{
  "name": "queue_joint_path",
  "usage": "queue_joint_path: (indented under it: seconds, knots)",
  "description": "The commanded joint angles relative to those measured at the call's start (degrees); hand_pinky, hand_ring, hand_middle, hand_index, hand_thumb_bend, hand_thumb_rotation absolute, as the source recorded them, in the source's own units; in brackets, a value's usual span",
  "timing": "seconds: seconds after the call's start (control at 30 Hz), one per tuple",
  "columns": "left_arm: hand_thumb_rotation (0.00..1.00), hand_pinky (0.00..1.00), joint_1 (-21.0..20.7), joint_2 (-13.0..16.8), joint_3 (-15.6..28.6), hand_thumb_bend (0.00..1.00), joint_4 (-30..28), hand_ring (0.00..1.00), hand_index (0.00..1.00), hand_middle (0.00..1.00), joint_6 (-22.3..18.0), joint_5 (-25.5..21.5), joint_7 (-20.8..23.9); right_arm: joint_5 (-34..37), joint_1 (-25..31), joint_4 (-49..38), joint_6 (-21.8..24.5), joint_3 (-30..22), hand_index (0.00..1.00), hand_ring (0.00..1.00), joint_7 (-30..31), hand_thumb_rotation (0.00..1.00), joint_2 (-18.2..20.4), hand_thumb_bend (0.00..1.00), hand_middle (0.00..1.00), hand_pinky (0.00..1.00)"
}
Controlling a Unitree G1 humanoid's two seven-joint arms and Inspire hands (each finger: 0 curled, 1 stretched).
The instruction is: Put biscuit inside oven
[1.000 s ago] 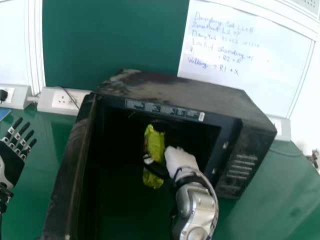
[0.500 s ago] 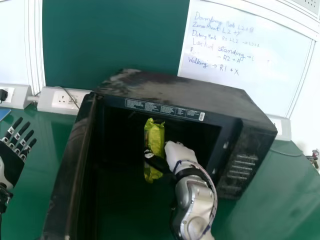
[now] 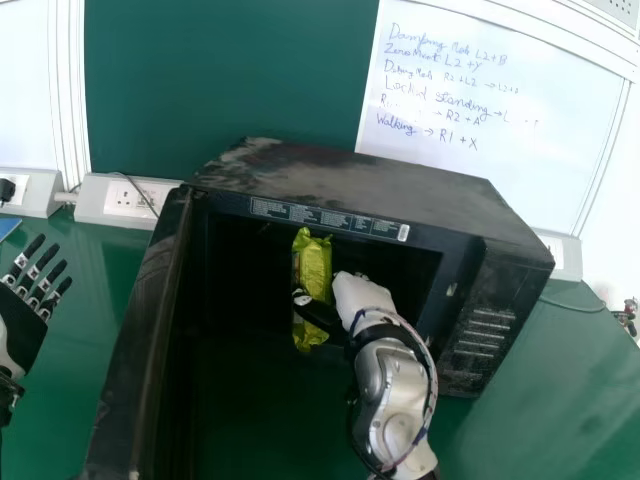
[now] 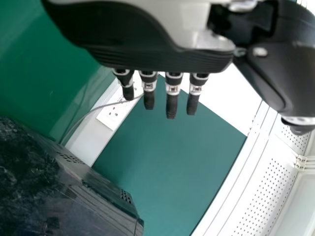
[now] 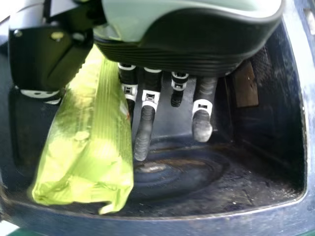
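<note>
My right hand is at the mouth of the black oven, pinching the yellow-green biscuit packet between thumb and fingers. The packet stands lengthwise before the dark cavity, left of the palm. In the right wrist view, the packet lies between the thumb and the fairly straight fingers of the right hand, with the oven's inner floor beyond. My left hand rests open at the far left, away from the oven; in the left wrist view the hand has straight fingers.
The oven door stands swung open on the left, between the left hand and the cavity. A socket strip runs behind the green table. A whiteboard with writing is at the back right.
My right hand has moved slightly forward with the packet, farther toward the back of the oven. The left hand and the oven have stayed in place.
</note>
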Motion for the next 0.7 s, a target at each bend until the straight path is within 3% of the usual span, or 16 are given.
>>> queue_joint_path:
  seconds: [0.0,0.37,0.67]
  knots:
    - [0.27,1.0,0.07,0.63,0.58,0.42,0.13,1.0,0.96,0.96,-0.23,-0.6,-0.43,0.98,-2.69,1.15,0.29,0.25,0.5,0.18,-1.07,0.0,-1.04,0.53,0.47,0.11]
    - [0.26,1.0,-0.13,0.65,0.61,0.42,-0.02,1.0,0.96,0.97,-0.16,-0.79,-0.11,3.36,-6.99,6.0,0.48,1.62,0.49,0.17,-3.46,0.0,-3.22,0.53,0.47,0.1]
    - [0.27,1.0,0.16,0.4,0.65,0.4,-0.27,1.0,0.97,0.97,-0.41,-0.61,-0.32,11.19,-8.39,14.8,-3.55,1.89,0.49,0.18,-12.19,0.0,-3.38,0.53,0.47,0.11]
